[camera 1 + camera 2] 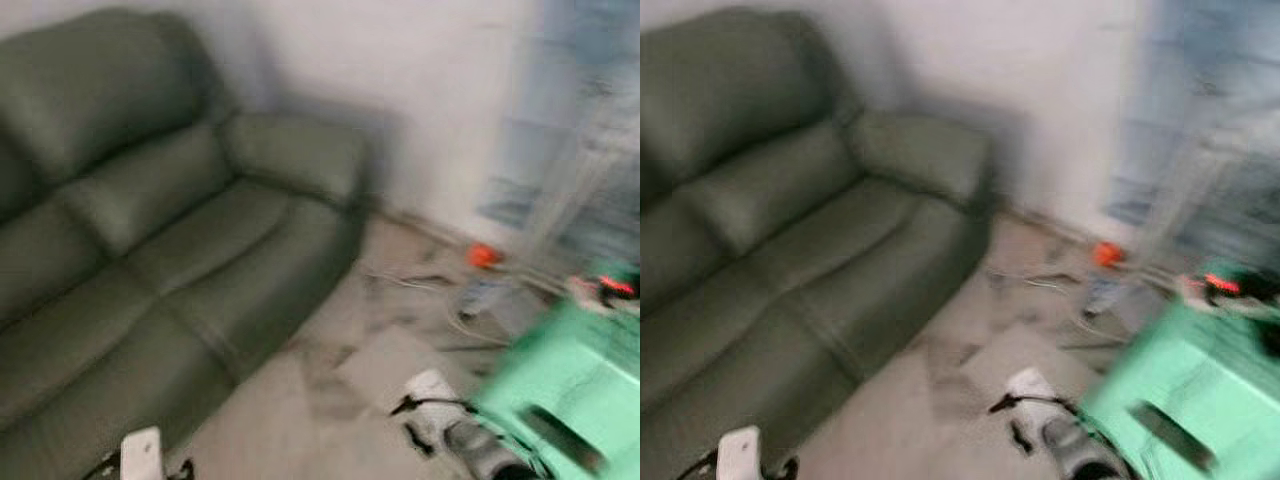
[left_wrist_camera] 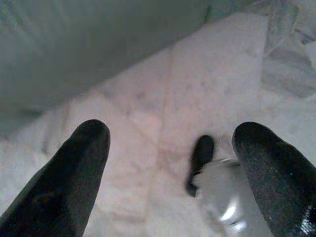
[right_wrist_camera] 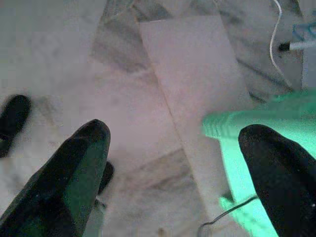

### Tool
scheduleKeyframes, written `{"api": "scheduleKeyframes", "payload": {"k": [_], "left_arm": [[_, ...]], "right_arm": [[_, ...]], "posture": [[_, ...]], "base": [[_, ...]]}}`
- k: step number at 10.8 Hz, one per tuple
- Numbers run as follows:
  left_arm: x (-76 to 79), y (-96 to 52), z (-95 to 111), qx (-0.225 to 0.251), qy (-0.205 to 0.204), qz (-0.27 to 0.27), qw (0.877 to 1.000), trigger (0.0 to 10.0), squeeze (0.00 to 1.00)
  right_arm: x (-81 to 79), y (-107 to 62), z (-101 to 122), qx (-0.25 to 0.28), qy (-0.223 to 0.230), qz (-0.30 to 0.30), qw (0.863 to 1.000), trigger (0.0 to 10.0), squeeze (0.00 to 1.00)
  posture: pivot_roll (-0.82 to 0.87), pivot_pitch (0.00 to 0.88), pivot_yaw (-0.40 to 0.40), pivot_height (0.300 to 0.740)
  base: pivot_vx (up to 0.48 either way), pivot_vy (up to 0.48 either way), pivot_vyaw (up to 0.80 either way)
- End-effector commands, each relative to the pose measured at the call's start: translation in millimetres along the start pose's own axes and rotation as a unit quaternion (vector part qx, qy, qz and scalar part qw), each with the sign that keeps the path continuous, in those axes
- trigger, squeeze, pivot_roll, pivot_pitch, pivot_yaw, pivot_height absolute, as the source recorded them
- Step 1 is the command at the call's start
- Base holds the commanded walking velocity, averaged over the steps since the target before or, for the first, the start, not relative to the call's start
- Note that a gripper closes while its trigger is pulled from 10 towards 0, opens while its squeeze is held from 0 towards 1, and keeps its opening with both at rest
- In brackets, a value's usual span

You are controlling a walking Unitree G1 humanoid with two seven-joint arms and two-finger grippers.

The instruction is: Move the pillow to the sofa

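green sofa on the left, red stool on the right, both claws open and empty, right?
One thing is wrong: the stool on the right is green, not red, as the left eye view shows. The sofa is green and on the left, and both the left claw and right claw are open and empty.

The dark green sofa (image 1: 150, 250) stands against the wall, its seat cushions bare, blurred.

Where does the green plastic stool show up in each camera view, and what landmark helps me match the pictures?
Left eye view: green stool at the lower right corner, on the floor.
Right eye view: same stool, lower right, blurred.
Left wrist view: not in it; the sofa front and pale floor appear.
Right wrist view: its green edge lies by one finger of the open right end effector.
Shared landmark: the marbled floor tile.
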State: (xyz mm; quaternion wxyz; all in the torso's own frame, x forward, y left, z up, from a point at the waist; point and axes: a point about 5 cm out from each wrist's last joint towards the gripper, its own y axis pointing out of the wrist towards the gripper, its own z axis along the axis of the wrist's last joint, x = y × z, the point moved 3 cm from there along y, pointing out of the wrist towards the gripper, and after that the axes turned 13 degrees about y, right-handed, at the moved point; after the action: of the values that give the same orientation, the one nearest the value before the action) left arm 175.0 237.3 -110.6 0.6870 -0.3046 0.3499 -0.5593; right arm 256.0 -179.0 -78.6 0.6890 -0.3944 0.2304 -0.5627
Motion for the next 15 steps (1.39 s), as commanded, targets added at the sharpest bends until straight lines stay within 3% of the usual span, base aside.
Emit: {"api": "scheduleKeyframes", "payload": {"k": [1,5,8,11,15], "left_arm": [[-7.4,-1.2,-5.1,-0.009,0.01,0.004,1.0,10.0,0.0],[-7.0,-1.5,-6.3,-0.009,-0.009,0.007,1.0,10.0,0.0],[-6.5,-1.2,-4.9,-0.006,0.002,0.005,1.0,10.0,0.0],[-5.2,-0.8,-1.5,0.0,0.043,-0.003,0.999,10.0,0.0],[-4.5,-1.4,-6.0,-0.008,0.036,0.001,0.999,10.0,0.0]], "right_arm": [[-16.7,2.3,7.7,0.009,-0.002,0.021,1.0,10.0,0.0],[-17.5,2.4,7.7,0.007,-0.013,0.022,1.0,10.0,0.0],[-17.8,2.4,7.8,0.007,-0.015,0.023,1.0,10.0,0.0],[-16.9,2.3,7.7,0.007,-0.025,0.022,0.999,10.0,0.0],[-17.5,2.2,6.6,0.006,-0.036,0.024,0.999,10.0,0.0]], "posture": [[-0.07,0.059,0.069,0.74],[-0.07,0.069,0.068,0.74],[-0.07,0.07,0.068,0.74],[-0.07,0.061,0.067,0.74],[-0.07,0.056,0.067,0.74]], "base": [[0.0,0.0,0.8],[0.0,0.0,0.8],[0.0,0.0,0.8],[0.0,0.0,0.8],[0.0,0.0,0.8]]}}
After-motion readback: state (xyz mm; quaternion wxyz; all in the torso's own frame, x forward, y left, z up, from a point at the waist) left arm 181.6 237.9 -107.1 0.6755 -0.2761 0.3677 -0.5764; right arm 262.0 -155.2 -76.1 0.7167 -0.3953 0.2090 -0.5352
